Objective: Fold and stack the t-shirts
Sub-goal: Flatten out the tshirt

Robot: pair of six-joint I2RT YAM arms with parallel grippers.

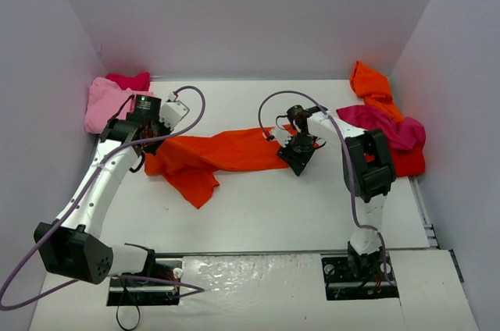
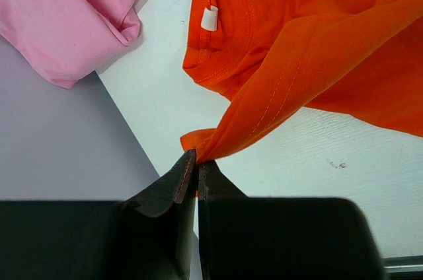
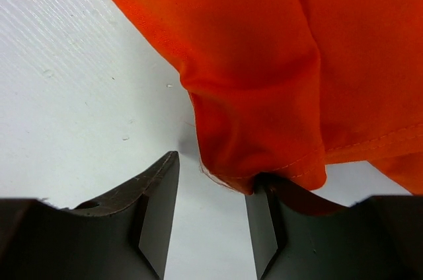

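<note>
A bright orange t-shirt lies stretched across the middle of the table, its collar and white label showing in the left wrist view. My left gripper is shut on a pinched hem of this shirt at its left end. My right gripper stands open at the shirt's right end. The orange cloth drapes over the tip of one of its fingers, and the gap between the jaws is empty.
A folded light pink t-shirt with a red one behind it lies at the back left. At the back right, orange, magenta and red shirts are heaped. Grey walls close in the table.
</note>
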